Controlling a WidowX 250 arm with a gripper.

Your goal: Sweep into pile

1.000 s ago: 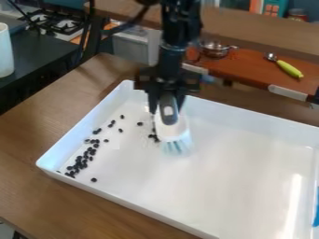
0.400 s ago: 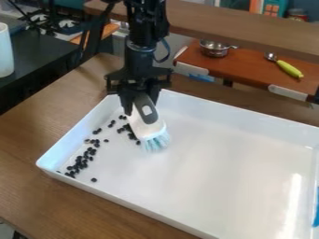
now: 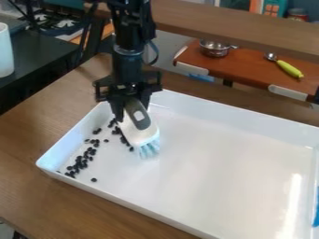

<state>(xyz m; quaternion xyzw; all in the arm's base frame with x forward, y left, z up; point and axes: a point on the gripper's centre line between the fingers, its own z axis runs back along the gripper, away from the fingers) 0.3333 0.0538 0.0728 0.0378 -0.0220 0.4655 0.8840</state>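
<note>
Currently holding the brush (image 3: 138,133) by its grey handle (image 3: 144,123) in the gripper (image 3: 131,109), inside the white tray (image 3: 124,200), beside the dark beans (image 3: 79,163). Probably light, rigid in the body, springy at the bristles (image 3: 149,149); best gripped at the handle. Expect rolling beans under hard pressure.

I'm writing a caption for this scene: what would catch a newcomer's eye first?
Probably the big white tray across the wooden table, with a grey-and-white brush held upright in the black gripper near its far left corner. Next, the dark beans scattered along the tray's left side.
</note>
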